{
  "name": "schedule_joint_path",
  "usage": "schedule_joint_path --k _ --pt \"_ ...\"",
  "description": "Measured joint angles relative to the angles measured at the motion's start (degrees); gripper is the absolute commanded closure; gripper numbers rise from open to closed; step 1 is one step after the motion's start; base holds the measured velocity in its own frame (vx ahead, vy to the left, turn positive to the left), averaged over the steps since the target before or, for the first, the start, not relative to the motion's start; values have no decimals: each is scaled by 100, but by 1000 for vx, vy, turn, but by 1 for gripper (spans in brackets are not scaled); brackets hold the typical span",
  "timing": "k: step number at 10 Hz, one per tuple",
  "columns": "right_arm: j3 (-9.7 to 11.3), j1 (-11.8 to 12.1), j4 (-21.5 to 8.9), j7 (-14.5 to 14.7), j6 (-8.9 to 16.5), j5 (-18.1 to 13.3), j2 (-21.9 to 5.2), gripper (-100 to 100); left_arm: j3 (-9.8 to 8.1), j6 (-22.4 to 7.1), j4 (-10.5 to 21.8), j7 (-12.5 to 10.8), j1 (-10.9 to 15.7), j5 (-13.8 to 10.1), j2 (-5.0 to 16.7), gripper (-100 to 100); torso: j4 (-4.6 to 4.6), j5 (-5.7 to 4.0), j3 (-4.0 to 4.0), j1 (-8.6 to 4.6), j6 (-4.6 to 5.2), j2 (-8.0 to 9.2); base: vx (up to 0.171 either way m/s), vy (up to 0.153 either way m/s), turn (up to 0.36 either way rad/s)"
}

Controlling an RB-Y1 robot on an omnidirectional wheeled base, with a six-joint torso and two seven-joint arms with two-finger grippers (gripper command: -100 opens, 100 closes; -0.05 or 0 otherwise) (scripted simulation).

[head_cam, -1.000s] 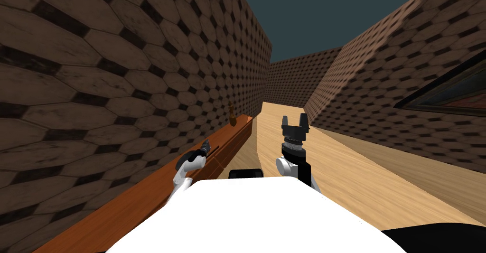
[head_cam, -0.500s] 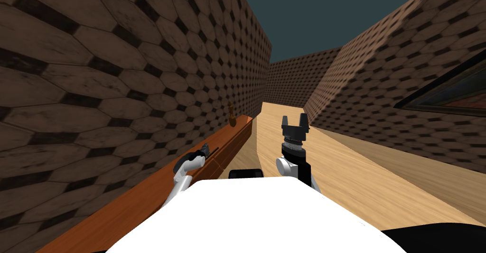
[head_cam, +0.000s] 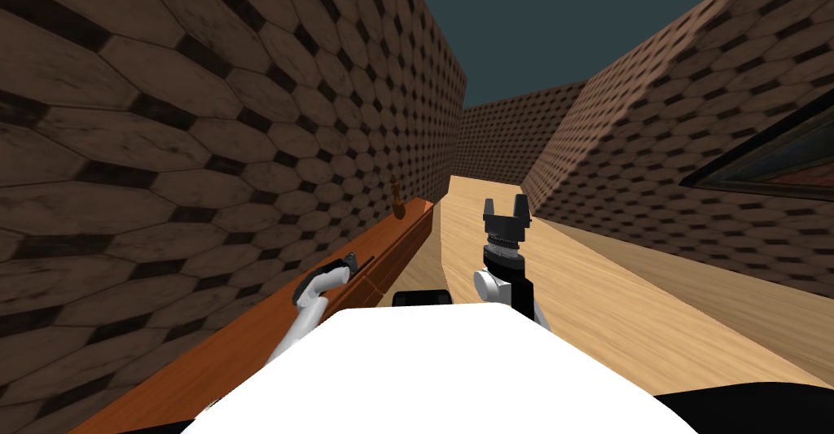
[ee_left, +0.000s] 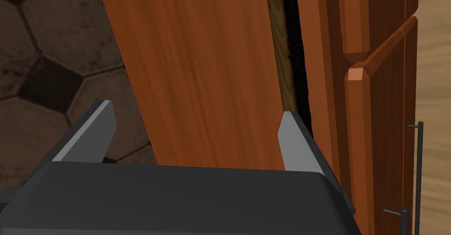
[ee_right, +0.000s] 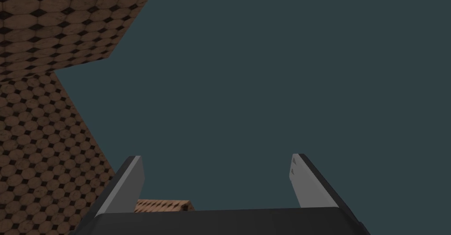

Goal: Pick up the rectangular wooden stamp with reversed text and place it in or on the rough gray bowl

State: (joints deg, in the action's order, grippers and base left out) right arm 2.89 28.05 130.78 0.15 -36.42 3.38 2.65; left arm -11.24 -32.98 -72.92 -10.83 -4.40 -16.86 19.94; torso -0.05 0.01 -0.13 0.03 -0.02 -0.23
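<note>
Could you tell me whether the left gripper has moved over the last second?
Yes. The left gripper has drawn slightly back toward me over the cabinet top, away from the brown figure at its far end.

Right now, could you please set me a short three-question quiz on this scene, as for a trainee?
1. True or false: the right gripper is shut.
2. Pick one: the left gripper hangs over A) the floor, B) the cabinet top, C) a bowl.
3. Short answer: what stands at the cabinet top's far end?

Key: 1 false, its fingers stand apart. 2 B. 3 a small brown object, too small to name.
</note>
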Motion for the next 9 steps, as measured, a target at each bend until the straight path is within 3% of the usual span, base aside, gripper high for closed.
schedule_joint_path --k 9 --pt "0 0 0 0 0 0 0 0 -37 -1028 1296 -219 495 -548 333 -100 -1 -1 -1 -6 0 -1 64 -2 7"
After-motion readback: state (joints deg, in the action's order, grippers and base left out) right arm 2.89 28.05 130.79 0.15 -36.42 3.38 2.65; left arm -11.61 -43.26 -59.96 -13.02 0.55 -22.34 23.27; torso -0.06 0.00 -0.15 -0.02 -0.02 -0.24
